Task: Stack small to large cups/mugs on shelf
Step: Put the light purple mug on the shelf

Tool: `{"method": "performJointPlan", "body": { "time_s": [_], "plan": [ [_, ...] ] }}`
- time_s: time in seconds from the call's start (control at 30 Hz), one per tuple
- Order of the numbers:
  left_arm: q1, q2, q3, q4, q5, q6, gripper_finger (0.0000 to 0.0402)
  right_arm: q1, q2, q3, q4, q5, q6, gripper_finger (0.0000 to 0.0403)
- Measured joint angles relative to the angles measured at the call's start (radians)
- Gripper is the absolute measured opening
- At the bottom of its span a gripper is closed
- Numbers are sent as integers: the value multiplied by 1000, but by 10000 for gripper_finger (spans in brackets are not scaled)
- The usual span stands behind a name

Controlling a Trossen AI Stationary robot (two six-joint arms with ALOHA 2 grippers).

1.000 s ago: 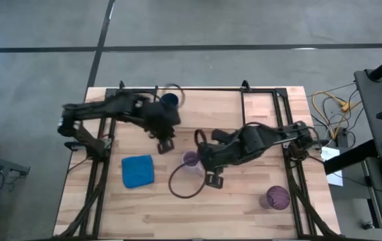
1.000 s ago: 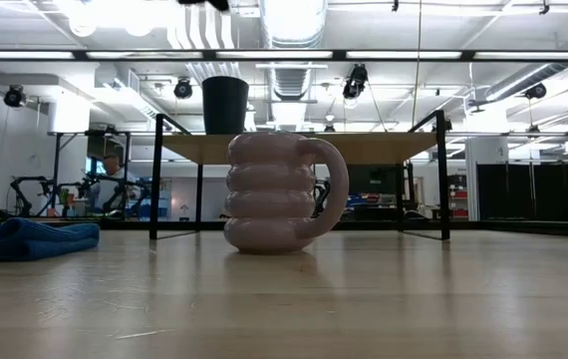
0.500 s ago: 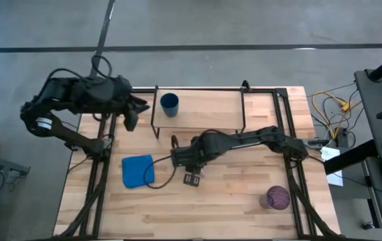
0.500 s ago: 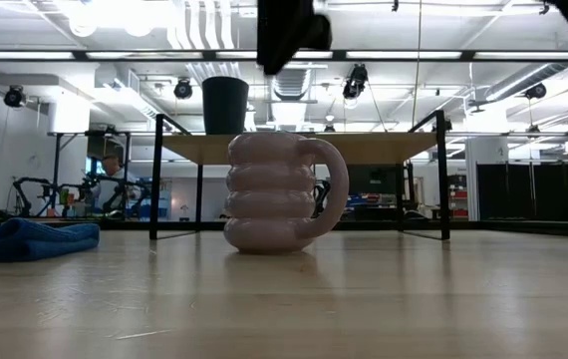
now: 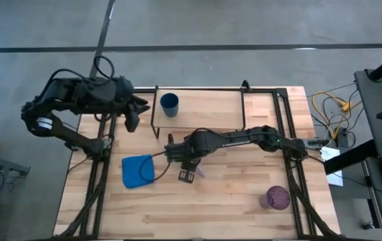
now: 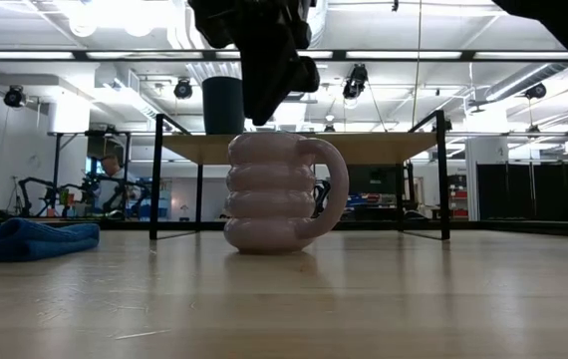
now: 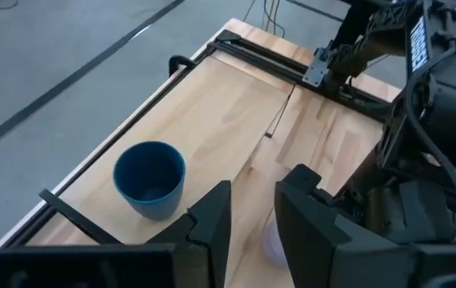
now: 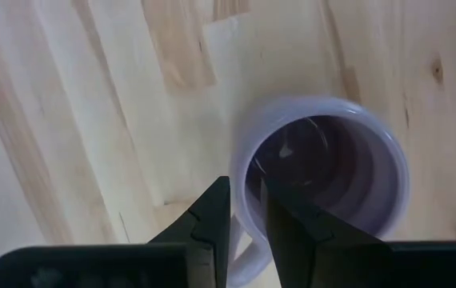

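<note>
The pale lavender ribbed mug (image 6: 274, 194) stands upright on the tabletop, its handle toward the right in the low view. In the high view my right arm hides it. My right gripper (image 6: 259, 118) hangs just above the mug's rim (image 8: 240, 188), fingers pointing down and close together. It touches nothing. The small dark blue cup (image 5: 169, 104) stands on the shelf's board (image 5: 211, 110) at its left end. The dark purple tumbler (image 5: 277, 197) stands on the table at the near right. My left gripper (image 5: 131, 119) waits, open and empty, beyond the shelf's left end.
A blue cloth (image 5: 137, 171) lies folded on the table left of the mug. A dark cable loop (image 5: 157, 171) hangs from my right arm beside the cloth. Black frame rails (image 5: 291, 154) run along the table's left and right sides.
My left gripper has drawn back from the shelf toward the table's far left corner, leaving the blue cup on the board. My right gripper has swung toward the table's left, over the mug, and come down close to its rim. The mug has stayed put.
</note>
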Motion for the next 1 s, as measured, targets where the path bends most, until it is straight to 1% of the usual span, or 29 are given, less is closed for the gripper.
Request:
{"method": "performJointPlan", "body": {
  "time_s": [0.13,0.43,0.73,1.0],
  "plan": [
    [0,17,-5,-3,0,26,84,-2,0,0,15,-1,5,68],
    [0,36,-6,-10,1,28,83,-6,9,-15,44,2,8,68],
    [0,31,-5,-9,2,28,83,-10,9,-88,62,-4,49,68],
    [0,30,-4,-8,2,28,83,-10,9,-131,75,-3,31,62]
  ]
}}
